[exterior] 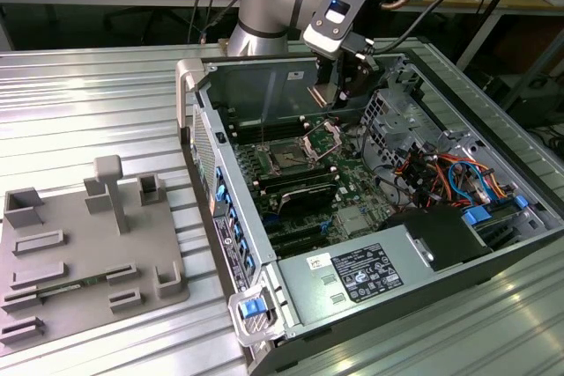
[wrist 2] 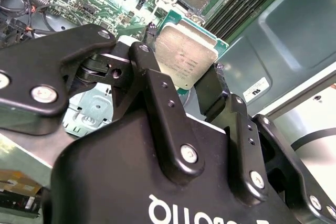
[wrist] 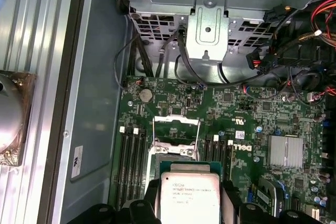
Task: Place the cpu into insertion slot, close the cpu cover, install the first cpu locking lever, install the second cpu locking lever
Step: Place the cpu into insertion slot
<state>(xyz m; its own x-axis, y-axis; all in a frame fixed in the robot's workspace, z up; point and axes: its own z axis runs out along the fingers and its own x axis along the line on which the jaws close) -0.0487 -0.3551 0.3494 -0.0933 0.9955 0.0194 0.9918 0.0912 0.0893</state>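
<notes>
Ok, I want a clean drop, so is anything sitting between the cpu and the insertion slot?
Nothing visible does. The hand holds the cpu above the board. The cpu cover stands swung up off the insertion slot, and the slot's dark pin field lies uncovered.
</notes>
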